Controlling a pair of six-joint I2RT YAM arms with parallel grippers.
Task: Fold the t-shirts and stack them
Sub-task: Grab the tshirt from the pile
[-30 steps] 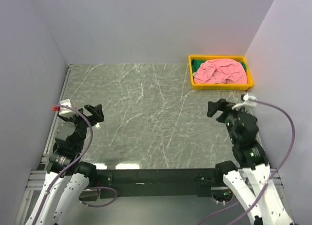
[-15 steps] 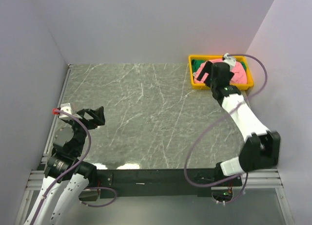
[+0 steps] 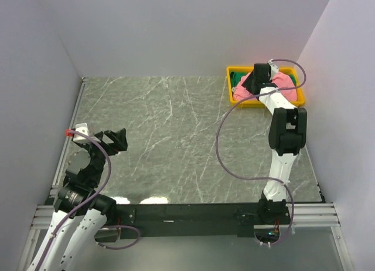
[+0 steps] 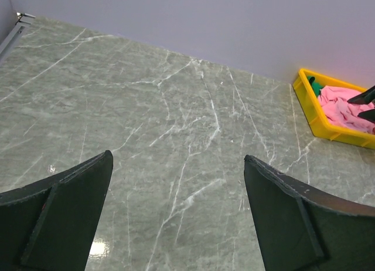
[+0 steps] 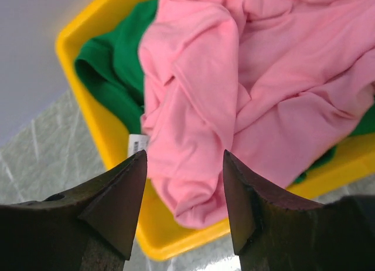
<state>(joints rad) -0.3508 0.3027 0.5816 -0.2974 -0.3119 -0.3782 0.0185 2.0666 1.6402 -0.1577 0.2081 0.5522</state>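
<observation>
The pink t-shirt lies crumpled in the yellow tray at the far right, on top of the dark green t-shirt. In the right wrist view the pink shirt lies inside the tray's rim, and the green shirt shows beneath it. My right gripper is stretched out over the tray, open, its fingers just above the pink cloth with nothing between them. My left gripper is open and empty over the near left of the table. The tray also shows in the left wrist view.
The grey marble table is bounded by walls at the back and on both sides. A metal rail runs along its left edge. The right arm's purple cable loops over the table's right half.
My right arm has swung from the near right out to the tray, and its open gripper now hangs over the pink shirt. The left gripper has shifted only slightly.
</observation>
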